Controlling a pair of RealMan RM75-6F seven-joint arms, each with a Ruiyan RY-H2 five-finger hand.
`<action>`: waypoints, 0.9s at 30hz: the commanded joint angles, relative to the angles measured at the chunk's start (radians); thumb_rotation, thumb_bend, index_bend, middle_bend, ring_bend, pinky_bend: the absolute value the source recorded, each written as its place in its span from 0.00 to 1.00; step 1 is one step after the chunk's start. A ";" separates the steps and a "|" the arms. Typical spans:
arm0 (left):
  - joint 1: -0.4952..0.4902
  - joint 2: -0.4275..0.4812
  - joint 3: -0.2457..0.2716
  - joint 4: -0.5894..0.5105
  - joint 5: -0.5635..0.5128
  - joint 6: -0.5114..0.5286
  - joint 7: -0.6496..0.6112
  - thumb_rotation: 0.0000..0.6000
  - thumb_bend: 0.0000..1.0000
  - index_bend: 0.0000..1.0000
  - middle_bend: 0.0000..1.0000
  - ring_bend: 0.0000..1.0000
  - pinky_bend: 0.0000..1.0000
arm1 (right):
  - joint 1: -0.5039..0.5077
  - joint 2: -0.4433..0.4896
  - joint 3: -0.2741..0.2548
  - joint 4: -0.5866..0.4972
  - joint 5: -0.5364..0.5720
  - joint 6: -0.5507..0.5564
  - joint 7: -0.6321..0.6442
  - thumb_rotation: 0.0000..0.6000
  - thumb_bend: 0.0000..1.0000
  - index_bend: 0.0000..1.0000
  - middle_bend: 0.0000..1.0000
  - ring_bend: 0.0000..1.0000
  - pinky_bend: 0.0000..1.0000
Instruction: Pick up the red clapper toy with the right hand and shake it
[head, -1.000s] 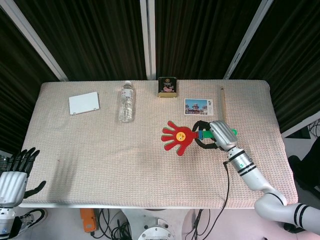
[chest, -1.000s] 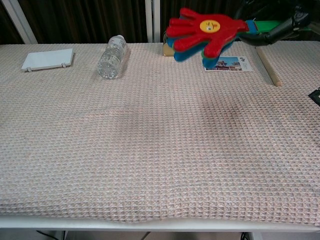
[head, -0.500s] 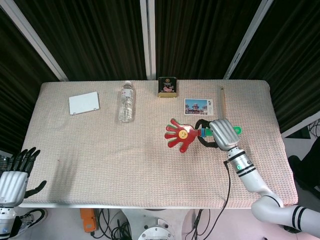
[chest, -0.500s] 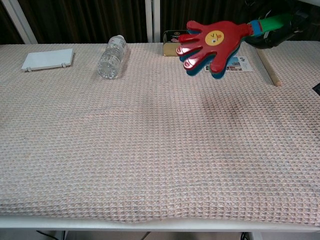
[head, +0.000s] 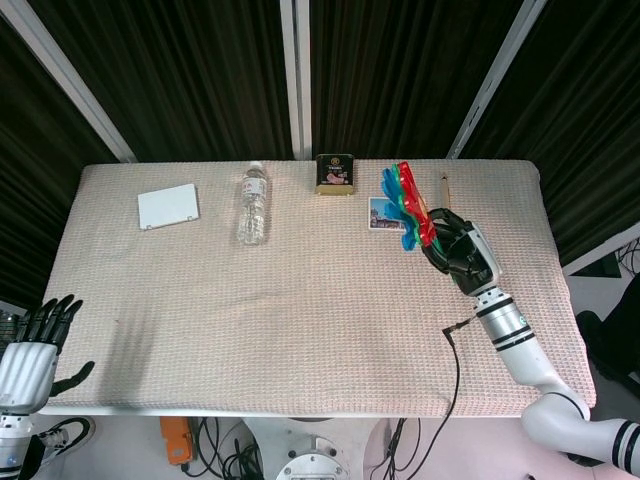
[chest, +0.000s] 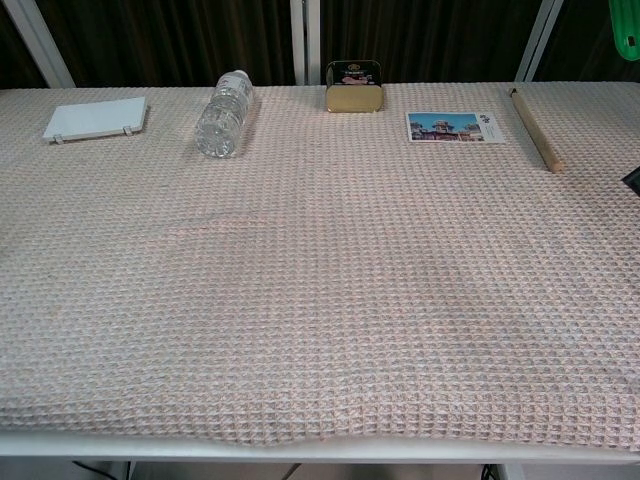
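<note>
In the head view my right hand (head: 458, 250) grips the handle of the red clapper toy (head: 408, 202) above the right part of the table. The toy stands nearly upright, tilted up and to the left, its red and blue palms seen edge-on over the postcard. In the chest view only the green end of the handle (chest: 625, 25) shows at the top right corner; the hand itself is out of that frame. My left hand (head: 35, 345) hangs off the table's front left corner with its fingers spread and nothing in it.
Along the back of the table lie a white card holder (head: 168, 206), a clear water bottle (head: 253, 205) on its side, a small dark tin (head: 335, 173), a postcard (chest: 446, 127) and a wooden stick (chest: 535, 130). A black cable (head: 455, 345) trails from the right forearm.
The right hand has swung the clapper from lying flat and pointing left to standing nearly upright, lifting it out of the chest view. The left hand has not moved.
</note>
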 joint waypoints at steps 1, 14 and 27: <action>-0.001 -0.001 0.000 0.000 0.000 -0.002 0.000 1.00 0.18 0.04 0.00 0.00 0.00 | 0.004 0.010 -0.024 0.030 -0.080 -0.003 -0.080 1.00 0.48 0.96 0.91 0.86 0.98; 0.001 0.000 0.003 0.007 -0.003 -0.003 -0.012 1.00 0.18 0.04 0.00 0.00 0.00 | 0.088 -0.137 -0.171 0.213 -0.078 0.007 -1.503 1.00 0.44 0.94 0.91 0.86 0.98; 0.006 -0.005 0.000 0.017 -0.011 0.003 -0.022 1.00 0.18 0.04 0.00 0.00 0.00 | 0.076 -0.219 -0.171 0.205 0.097 0.002 -1.341 1.00 0.44 0.92 0.91 0.86 0.98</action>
